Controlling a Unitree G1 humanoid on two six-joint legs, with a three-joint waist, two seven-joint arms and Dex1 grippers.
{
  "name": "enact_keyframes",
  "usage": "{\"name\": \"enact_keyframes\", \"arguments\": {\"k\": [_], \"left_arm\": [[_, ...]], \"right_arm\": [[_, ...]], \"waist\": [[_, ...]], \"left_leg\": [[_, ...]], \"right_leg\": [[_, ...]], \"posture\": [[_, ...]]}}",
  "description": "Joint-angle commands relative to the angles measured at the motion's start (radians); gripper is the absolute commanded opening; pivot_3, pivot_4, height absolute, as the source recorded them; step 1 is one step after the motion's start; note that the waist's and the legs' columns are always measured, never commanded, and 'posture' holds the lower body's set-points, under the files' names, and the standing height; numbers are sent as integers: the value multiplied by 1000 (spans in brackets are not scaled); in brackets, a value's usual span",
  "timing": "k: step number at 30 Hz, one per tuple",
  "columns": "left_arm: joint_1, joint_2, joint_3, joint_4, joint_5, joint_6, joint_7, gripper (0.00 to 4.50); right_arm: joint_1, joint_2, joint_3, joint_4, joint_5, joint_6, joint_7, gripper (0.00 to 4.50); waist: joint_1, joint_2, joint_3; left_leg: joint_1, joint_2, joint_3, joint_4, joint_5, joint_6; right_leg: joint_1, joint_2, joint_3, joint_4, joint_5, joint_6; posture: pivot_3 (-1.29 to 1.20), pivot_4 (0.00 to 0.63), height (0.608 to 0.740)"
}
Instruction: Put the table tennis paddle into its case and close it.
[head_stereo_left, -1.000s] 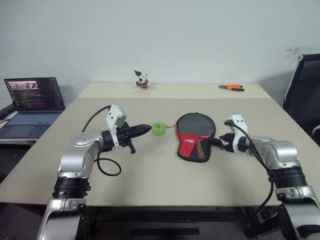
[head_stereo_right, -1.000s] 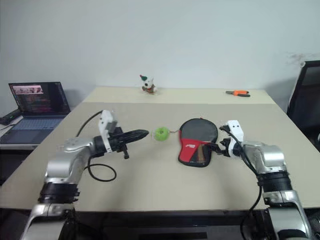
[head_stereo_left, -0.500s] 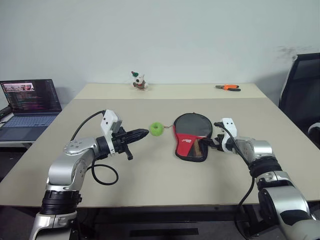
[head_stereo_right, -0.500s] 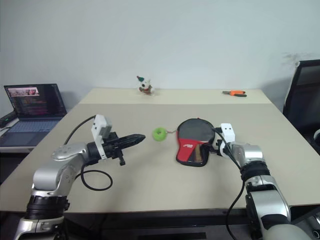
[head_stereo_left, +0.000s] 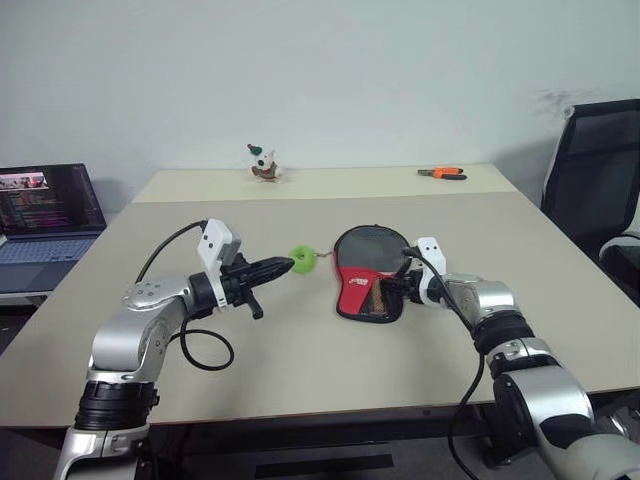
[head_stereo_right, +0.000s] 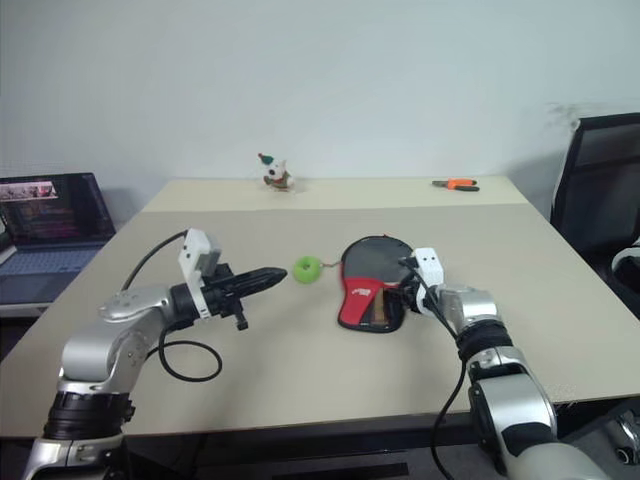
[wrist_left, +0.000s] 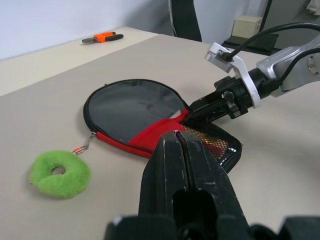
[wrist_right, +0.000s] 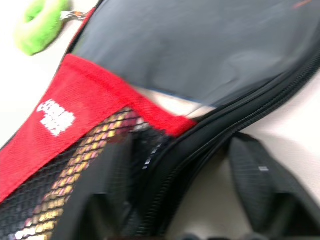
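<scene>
The case (head_stereo_left: 364, 272) lies flat mid-table, black upper part, red lower part with a white logo and mesh pocket (wrist_left: 212, 142). The paddle's handle shows through the mesh. My right gripper (head_stereo_left: 389, 290) is at the case's right edge, jaws apart, with the zip edge (wrist_right: 200, 150) running between its fingers (wrist_right: 260, 182). My left gripper (head_stereo_left: 281, 267) hovers shut and holds nothing, pointing at a green fuzzy ring (head_stereo_left: 301, 260) that is clipped to the zip pull on the case's left side.
The beige table (head_stereo_left: 300, 370) has bare room in front of the case. A small toy figure (head_stereo_left: 262, 163) and orange pliers (head_stereo_left: 440, 173) sit at the far edge. A laptop (head_stereo_left: 45, 205) is on the left, and a black chair (head_stereo_left: 590, 160) on the right.
My right gripper has moved left and down onto the case's right edge, and its jaws have narrowed. The camera has swung right. My left gripper stays shut in place.
</scene>
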Motion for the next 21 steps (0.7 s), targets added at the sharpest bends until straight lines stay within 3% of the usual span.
{"name": "enact_keyframes", "arguments": {"k": [1, 6, 10, 15, 21], "left_arm": [[13, 30, 47, -55, -81, 42, -32, 0], [71, 117, 101, -59, -196, 133, -138, 0], [126, 200, 112, -26, -211, 135, -227, 0], [141, 233, 95, -2, -190, 116, -260, 0], [189, 256, 74, -78, -193, 119, -299, 0]], "right_arm": [[-35, 31, -9, 62, -1, -6, 12, 1516], [-62, 47, -42, 110, 20, 18, 58, 101], [-73, 57, -50, 108, 41, 64, 141, 29], [-69, 74, -61, 59, 70, 131, 190, 29], [28, 106, -19, -155, 91, 266, 200, 29]], "waist": [[-2, 0, 0], [-7, 0, 0], [-6, 0, 0], [-6, 0, 0], [-6, 0, 0]], "left_leg": [[0, 0, 0, 0, 0, 0], [3, 2, 3, -1, 0, 0], [4, 5, 4, -2, 0, 0], [4, 6, 5, -3, 0, 0], [4, 10, 6, -5, 0, 0]], "right_leg": [[0, 0, 0, 0, 0, 0], [0, 2, 3, 0, 1, -2], [0, 4, 3, 0, 1, -3], [0, 5, 3, -1, 1, -3], [-1, 7, 4, -1, 1, -3]], "posture": [[0, 150, 740], [0, 150, 740], [0, 150, 740], [0, 150, 740], [0, 150, 740]]}}
